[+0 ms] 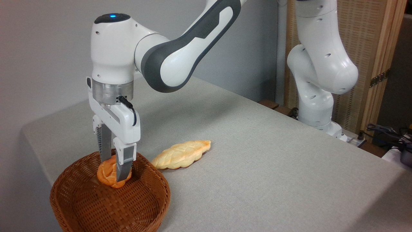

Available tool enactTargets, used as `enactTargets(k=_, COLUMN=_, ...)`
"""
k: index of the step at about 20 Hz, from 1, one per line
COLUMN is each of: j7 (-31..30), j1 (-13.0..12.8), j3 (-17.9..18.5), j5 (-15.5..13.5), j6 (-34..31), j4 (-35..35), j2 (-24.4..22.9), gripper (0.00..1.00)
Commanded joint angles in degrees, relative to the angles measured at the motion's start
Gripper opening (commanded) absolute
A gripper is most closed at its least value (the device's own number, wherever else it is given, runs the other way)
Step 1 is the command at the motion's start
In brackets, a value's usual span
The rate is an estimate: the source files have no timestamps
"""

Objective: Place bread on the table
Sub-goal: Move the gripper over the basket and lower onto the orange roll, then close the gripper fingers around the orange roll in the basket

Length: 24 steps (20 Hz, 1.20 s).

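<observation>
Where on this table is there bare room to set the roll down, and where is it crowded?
Bare table stretches right of the braided loaf to the arm's base, and behind the loaf toward the wall. It is crowded at the front left: the basket, the loaf beside it, and the open fingers around the roll.

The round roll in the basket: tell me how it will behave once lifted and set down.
The bread looks light, since the end effector reaches for it with two thin fingers. Its glossy, rounded crust may slip if the grip is loose. Being round, it could roll a little on the flat table, unlike the flat loaf.
</observation>
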Motion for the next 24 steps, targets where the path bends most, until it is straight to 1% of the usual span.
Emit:
enactTargets(k=1, j7=-0.43, j1=-0.01, j3=-0.16, j5=0.43, j6=-0.51, j4=0.26, j2=1.57, gripper=1.0)
enactTargets(k=4, j7=-0.52, j1=-0.01, j3=-0.69, j5=0.25, j6=-0.51, j4=0.26, j2=1.66, gripper=1.0)
enactTargets(k=5, j7=-0.43, j1=0.07, j3=-0.69, j5=0.25, j6=-0.51, j4=0.26, j2=1.66, gripper=0.98)
enactTargets(k=6, j7=-0.34, j1=0.07, j3=-0.69, j5=0.25, j6=-0.51, j4=0.26, j2=1.66, gripper=0.92)
enactTargets(k=9, j7=-0.17, j1=0.07, j3=-0.78, j5=0.25, j6=-0.51, j4=0.26, j2=1.66, gripper=0.58)
enactTargets(k=10, j7=-0.17, j1=0.07, j3=-0.78, j5=0.25, j6=-0.51, j4=0.17, j2=1.75, gripper=0.51)
enactTargets(k=13, j7=-0.17, j1=0.07, j3=-0.87, j5=0.25, j6=-0.51, j4=0.17, j2=2.1, gripper=0.45)
enactTargets(k=16, j7=-0.17, j1=0.07, j3=-0.96, j5=0.25, j6=-0.6, j4=0.17, j2=2.19, gripper=0.36)
enactTargets(k=20, j7=-0.26, j1=0.07, j3=-0.96, j5=0.16, j6=-0.6, j4=0.17, j2=2.19, gripper=0.29)
enactTargets(k=24, j7=-0.26, j1=0.07, j3=-0.96, j5=-0.98, j6=-0.6, j4=0.26, j2=2.1, gripper=0.29)
